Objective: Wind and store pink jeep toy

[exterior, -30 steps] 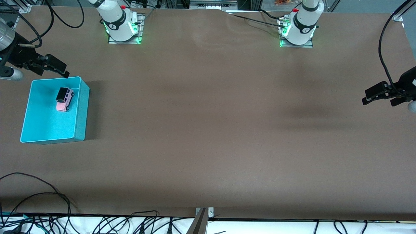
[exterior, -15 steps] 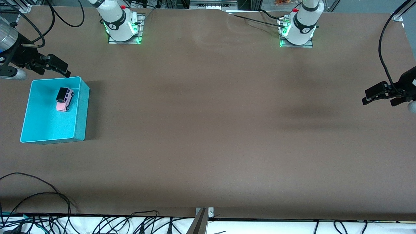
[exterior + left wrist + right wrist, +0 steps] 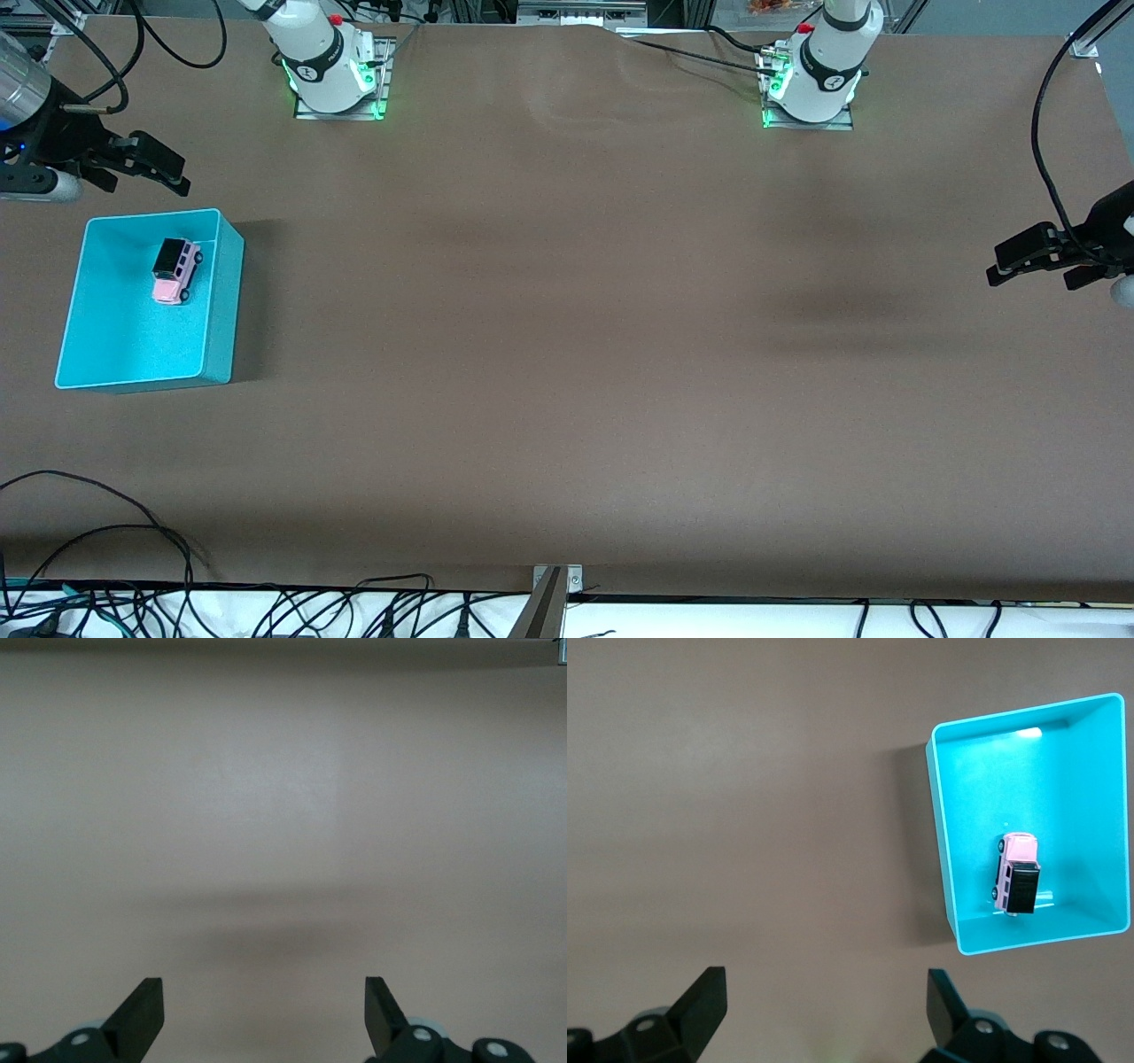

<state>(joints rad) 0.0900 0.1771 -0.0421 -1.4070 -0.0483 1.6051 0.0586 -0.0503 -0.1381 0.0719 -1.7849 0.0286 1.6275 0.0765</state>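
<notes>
Pink jeep toy (image 3: 176, 270) is located inside the turquoise bin (image 3: 221, 301), resting on the bin floor on its wheels. It sits in the part of the bin farther from the front camera, close to the wall that faces the middle of the bench, its rear end also close to the wall nearest the arm bases. Its long axis runs roughly along the bin's longer side, slightly slanted. The black roof and rear end (image 3: 169, 256) point away from the front camera; the pink nose points toward it. The right wrist view confirms the jeep (image 3: 1015, 873) standing upright within the bin (image 3: 943, 842), nothing touching it.

Bin stands on the brown bench (image 3: 567, 354) at the right arm's end, near that edge, roughly midway between the bases' edge and the camera edge.

Right tool (image 3: 146, 173) hangs over bare bench just off the bin's edge nearest the arm bases, not over the bin. Its fingers (image 3: 700, 1003) are spread wide with nothing between them.

Left tool (image 3: 1032, 263) hangs over bare bench at the left arm's end, close to that edge, well apart from bin and toy. Its fingers (image 3: 142, 1010) are likewise spread apart, empty, with only bench surface in its wrist view.

Cables (image 3: 106, 540) lie along the bench edge nearest the front camera.
</notes>
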